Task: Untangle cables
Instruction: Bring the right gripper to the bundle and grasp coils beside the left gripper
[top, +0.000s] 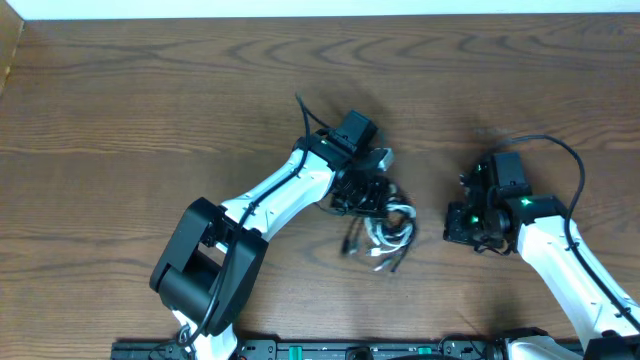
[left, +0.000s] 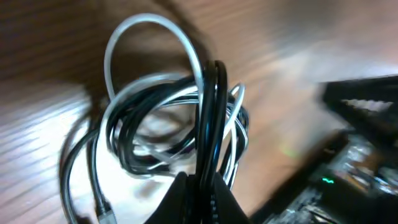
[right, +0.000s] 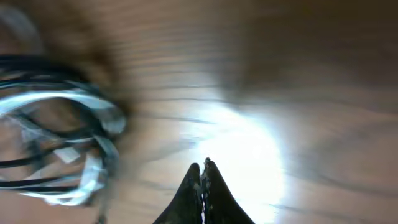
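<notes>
Spreading across the whole overhead view, the desk (top: 120, 100) is dark brown wood grain, bare to the left and top. A pale strip (top: 300, 8) runs along the frame's top edge and a black rail (top: 350, 350) along the bottom.

At lower left the left arm (top: 280, 190) rises from its dark base and reaches up and right to the frame's middle. The left gripper (left: 200, 193) has its jaws closed on a few black strands of the cables (top: 388, 228). In the left wrist view these strands run straight up from the tips. The bundle hangs from the left gripper just right of centre, black loops wound with one white cord, and small plug ends stick out at its lower side.

Right of the bundle and apart from it sits the right gripper (right: 204, 180). Its jaws are pressed together with nothing between them, over bare wood with a bright glare (right: 249, 149). The right arm (top: 560, 250) leads off to the lower right corner.
</notes>
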